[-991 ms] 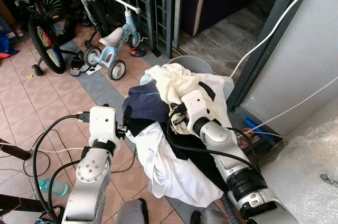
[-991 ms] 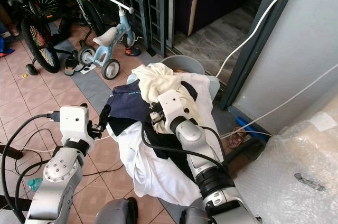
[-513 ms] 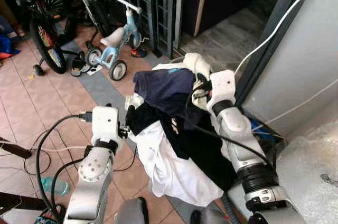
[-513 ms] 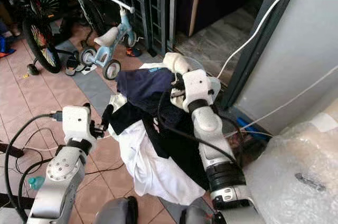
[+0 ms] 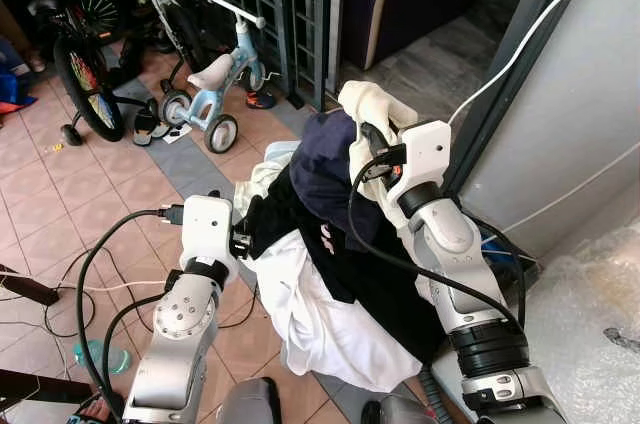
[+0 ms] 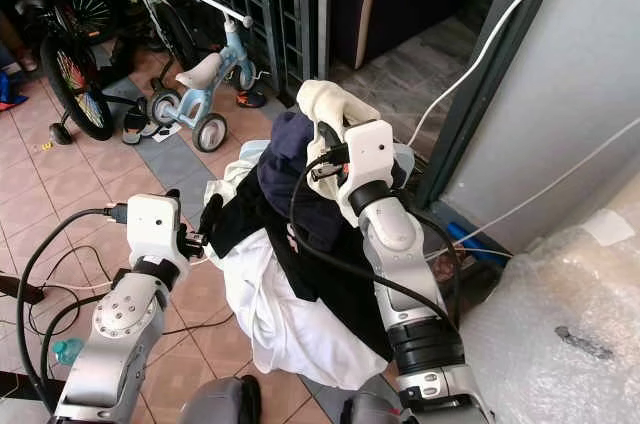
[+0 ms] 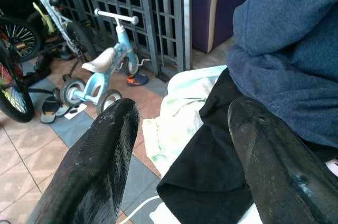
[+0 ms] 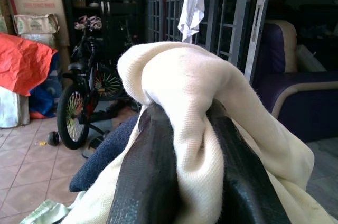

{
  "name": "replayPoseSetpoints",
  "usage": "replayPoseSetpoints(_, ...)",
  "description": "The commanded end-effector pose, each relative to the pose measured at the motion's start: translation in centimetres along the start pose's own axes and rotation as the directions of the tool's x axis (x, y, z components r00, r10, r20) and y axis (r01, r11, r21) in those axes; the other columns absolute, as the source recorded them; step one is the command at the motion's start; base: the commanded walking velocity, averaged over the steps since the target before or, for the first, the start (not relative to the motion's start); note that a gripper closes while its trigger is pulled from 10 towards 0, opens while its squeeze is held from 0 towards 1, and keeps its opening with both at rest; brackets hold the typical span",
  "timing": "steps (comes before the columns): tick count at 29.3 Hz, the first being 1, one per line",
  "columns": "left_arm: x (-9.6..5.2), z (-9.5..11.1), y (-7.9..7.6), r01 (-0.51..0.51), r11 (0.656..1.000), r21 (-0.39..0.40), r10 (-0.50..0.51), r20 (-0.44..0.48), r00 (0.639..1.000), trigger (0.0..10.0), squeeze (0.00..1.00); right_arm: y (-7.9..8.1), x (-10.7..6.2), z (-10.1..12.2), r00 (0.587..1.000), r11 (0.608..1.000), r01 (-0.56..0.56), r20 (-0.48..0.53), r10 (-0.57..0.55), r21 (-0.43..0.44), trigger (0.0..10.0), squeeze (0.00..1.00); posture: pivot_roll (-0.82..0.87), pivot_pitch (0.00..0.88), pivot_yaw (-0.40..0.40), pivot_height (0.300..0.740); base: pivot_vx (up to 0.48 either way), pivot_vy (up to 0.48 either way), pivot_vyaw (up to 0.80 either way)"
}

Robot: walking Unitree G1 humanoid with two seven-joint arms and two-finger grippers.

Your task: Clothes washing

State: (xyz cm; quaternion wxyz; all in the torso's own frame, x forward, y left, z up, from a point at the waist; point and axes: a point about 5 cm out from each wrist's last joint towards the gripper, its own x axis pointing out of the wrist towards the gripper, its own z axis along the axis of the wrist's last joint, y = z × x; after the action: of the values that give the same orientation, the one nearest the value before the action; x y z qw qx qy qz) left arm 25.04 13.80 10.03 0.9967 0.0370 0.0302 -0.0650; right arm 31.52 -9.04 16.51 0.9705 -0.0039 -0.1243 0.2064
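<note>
Rising above the heap, the right pincer (image 5: 365,129) clenched a cream garment (image 5: 362,102) over the navy top (image 5: 325,174). Along the left wrist, the left pincer (image 7: 179,166) gaped, released, beside black cloth (image 7: 211,171). Along the right wrist, fingers (image 8: 150,182) pinched cream fabric.

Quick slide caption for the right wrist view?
Right pincer shut on a cream cloth, bicycle behind.
</note>
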Motion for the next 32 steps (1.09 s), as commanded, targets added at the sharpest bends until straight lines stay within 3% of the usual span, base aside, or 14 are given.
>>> replayPoseSetpoints(1, -0.2, -0.2, 0.3, -0.006, 1.000, 0.003, 0.006, -0.008, 1.000, 10.0, 0.00, 1.3, 0.5, 2.0, 0.994, 0.996, -0.084, 0.071, 0.081, 0.036, 0.0, 0.00, 0.05, 0.043, 0.041, 0.740, 0.000, 0.000, 0.00)
replayPoseSetpoints(7, 0.0, -0.1, 0.4, -0.013, 1.000, 0.000, 0.013, -0.004, 1.000, 10.0, 0.00, 2.8, 0.1, 3.3, 0.969, 0.963, -0.241, 0.078, 0.233, 0.119, 0.0, 0.00, 0.04, 0.045, 0.035, 0.740, 0.000, 0.000, 0.00)
replayPoseSetpoints(8, 0.1, -0.2, 0.3, -0.012, 1.000, -0.001, 0.012, -0.004, 1.000, 10.0, 0.00, 4.2, -1.0, 2.6, 0.925, 0.912, -0.377, 0.026, 0.378, 0.158, 0.0, 0.00, 0.04, 0.047, 0.035, 0.740, 0.000, 0.000, 0.00)
replayPoseSetpoints(10, 0.1, -0.2, 0.3, -0.011, 1.000, -0.001, 0.011, -0.004, 1.000, 10.0, 0.00, 4.7, -1.6, 2.2, 0.903, 0.890, -0.424, -0.001, 0.431, 0.168, 0.0, 0.00, 0.04, 0.047, 0.035, 0.740, 0.000, 0.000, 0.00)
replayPoseSetpoints(11, 0.1, -0.3, 0.1, -0.003, 1.000, -0.003, 0.003, -0.007, 1.000, 10.0, 0.00, 5.5, -3.0, 0.3, 0.860, 0.859, -0.486, -0.088, 0.502, 0.160, 0.0, 0.00, 0.03, 0.050, 0.036, 0.740, 0.000, 0.000, 0.00)
replayPoseSetpoints(18, 0.1, -0.3, -0.1, 0.007, 1.000, -0.004, -0.008, -0.011, 1.000, 10.0, 0.00, 5.2, -5.2, -5.7, 0.865, 0.934, -0.354, -0.362, 0.348, 0.052, 0.0, 0.00, 0.03, 0.058, 0.039, 0.740, 0.000, 0.000, 0.00)
replayPoseSetpoints(19, 0.1, -0.3, -0.1, 0.007, 1.000, -0.003, -0.007, -0.013, 1.000, 10.0, 0.00, 4.9, -5.4, -6.2, 0.868, 0.945, -0.325, -0.385, 0.313, 0.033, 10.0, 0.00, 0.03, 0.062, 0.040, 0.740, 0.000, 0.000, 0.00)
replayPoseSetpoints(20, 0.1, -0.3, -0.1, 0.007, 1.000, -0.003, -0.007, -0.013, 1.000, 10.0, 0.00, 4.9, -5.4, -6.2, 0.868, 0.945, -0.325, -0.385, 0.313, 0.033, 10.0, 0.00, 0.03, 0.062, 0.040, 0.740, 0.000, 0.000, 0.00)
replayPoseSetpoints(21, 0.1, -0.4, 0.0, 0.006, 1.000, -0.001, -0.006, -0.014, 1.000, 10.0, 0.00, 4.5, -5.6, -6.7, 0.875, 0.959, -0.284, -0.405, 0.266, 0.015, 10.0, 1.00, 0.03, 0.065, 0.040, 0.740, 0.000, 0.000, 0.00)
replayPoseSetpoints(26, 0.0, -0.4, 0.0, 0.004, 1.000, 0.000, -0.004, -0.016, 1.000, 10.0, 0.00, 2.7, -4.6, -5.8, 0.936, 0.985, -0.148, -0.334, 0.110, -0.091, 10.0, 1.00, 0.03, 0.073, 0.041, 0.740, 0.000, 0.000, 0.00)
replayPoseSetpoints(29, -0.1, -0.3, 0.0, 0.003, 1.000, -0.002, -0.003, -0.014, 1.000, 10.0, 0.00, 1.8, -4.2, -5.0, 0.949, 0.990, -0.123, -0.299, 0.095, -0.075, 10.0, 1.00, 0.03, 0.081, 0.040, 0.740, 0.000, 0.000, 0.00)
replayPoseSetpoints(30, -0.1, -0.3, 0.0, 0.002, 1.000, -0.003, -0.002, -0.014, 1.000, 10.0, 0.00, 1.7, -4.2, -4.7, 0.949, 0.988, -0.145, -0.290, 0.122, -0.057, 10.0, 0.89, 0.03, 0.081, 0.040, 0.740, 0.000, 0.000, 0.00)
replayPoseSetpoints(31, -0.2, -0.3, 0.1, 0.000, 1.000, -0.004, 0.000, -0.016, 1.000, 10.0, 0.00, 1.7, -4.3, -4.4, 0.950, 0.986, -0.161, -0.278, 0.142, -0.046, 10.0, 0.00, 0.03, 0.081, 0.040, 0.740, 0.000, 0.000, 0.00)
replayPoseSetpoints(32, -0.2, -0.4, 0.1, -0.001, 1.000, -0.004, 0.001, -0.018, 1.000, 10.0, 0.00, 1.5, -4.3, -3.9, 0.954, 0.984, -0.172, -0.255, 0.158, -0.034, 10.0, 0.00, 0.03, 0.082, 0.043, 0.740, 0.000, 0.000, 0.00)
